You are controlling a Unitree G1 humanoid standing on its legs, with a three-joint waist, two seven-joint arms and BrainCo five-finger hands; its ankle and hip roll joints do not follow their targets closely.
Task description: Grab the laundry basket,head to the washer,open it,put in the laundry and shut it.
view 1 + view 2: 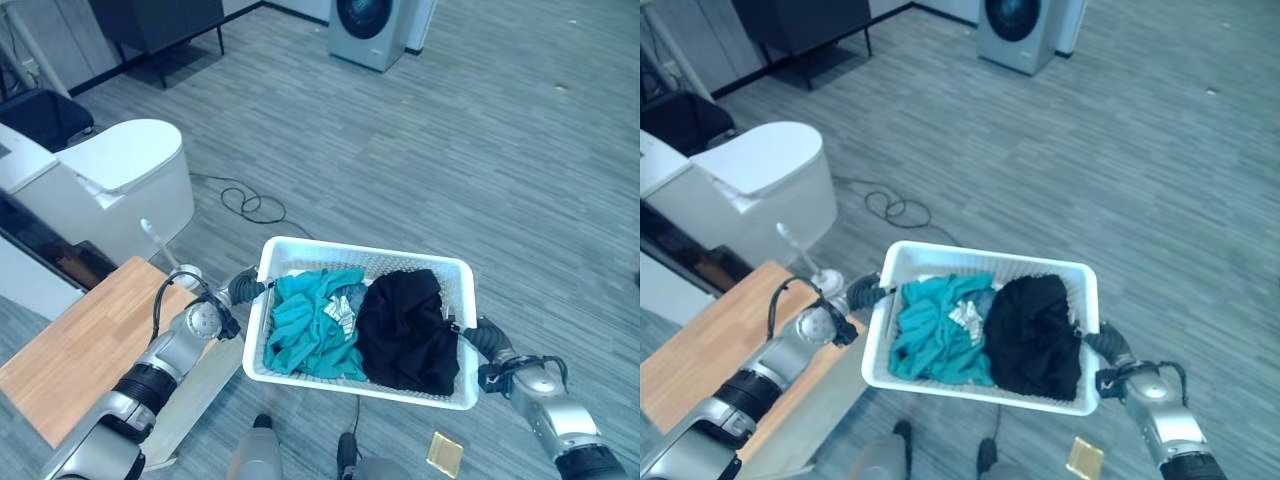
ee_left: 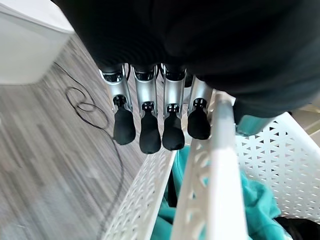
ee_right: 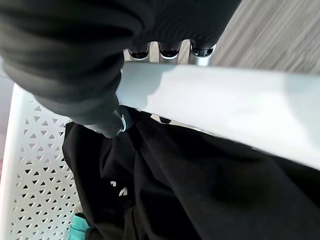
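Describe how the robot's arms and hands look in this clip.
Both arms are silver-grey with black bands, and black cables loop by the wrists. The left hand has silver fingers with dark rounded tips under a dark cover. The right hand has the same dark cover, with silver fingers past it.

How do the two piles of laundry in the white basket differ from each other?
The teal laundry is light and bright; the black laundry is dark. The teal laundry lies in the basket's half toward the left robot hand, the black laundry in the half toward the right robot hand. The teal one shows long folds, the black one a rounder heap. Both are crumpled and lie side by side, touching.
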